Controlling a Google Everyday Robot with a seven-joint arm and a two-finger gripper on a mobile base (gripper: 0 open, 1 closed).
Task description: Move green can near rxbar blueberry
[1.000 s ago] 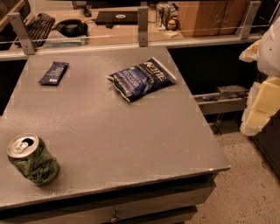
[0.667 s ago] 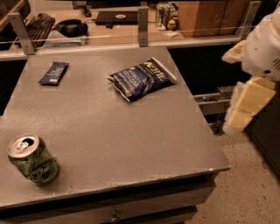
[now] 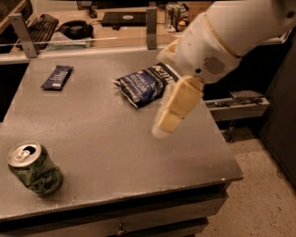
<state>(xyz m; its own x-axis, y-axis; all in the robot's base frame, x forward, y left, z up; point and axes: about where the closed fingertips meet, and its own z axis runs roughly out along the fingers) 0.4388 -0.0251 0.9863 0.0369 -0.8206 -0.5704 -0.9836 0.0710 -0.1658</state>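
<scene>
Camera view: the only view I have, looking down across the table (image 3: 115,152) from its front.
Gripper (image 3: 163,128): hangs over the table's right middle, on a white arm coming in from the upper right; it is wide open, and it holds nothing I can see.
Can (image 3: 34,169): stands at the front left corner, green and dented, silver top with tab showing; well apart from the gripper.
Rxbar (image 3: 57,77): lies flat at the far left of the table, well apart from the can.
In the way: open tabletop lies between can and rxbar.
Chip bag (image 3: 143,85): crinkled, blue, at the far middle of the table, just behind the gripper; the arm covers its right end.
Behind the table: a rail with two upright posts (image 3: 151,28), then a desk with a keyboard (image 3: 41,25) and a few cans (image 3: 173,14).
Right side: speckled floor (image 3: 259,185).
Writing: the chip bag has white lettering, one word looking like "VINEGAR"; the rxbar's white print is too small for me to read.
</scene>
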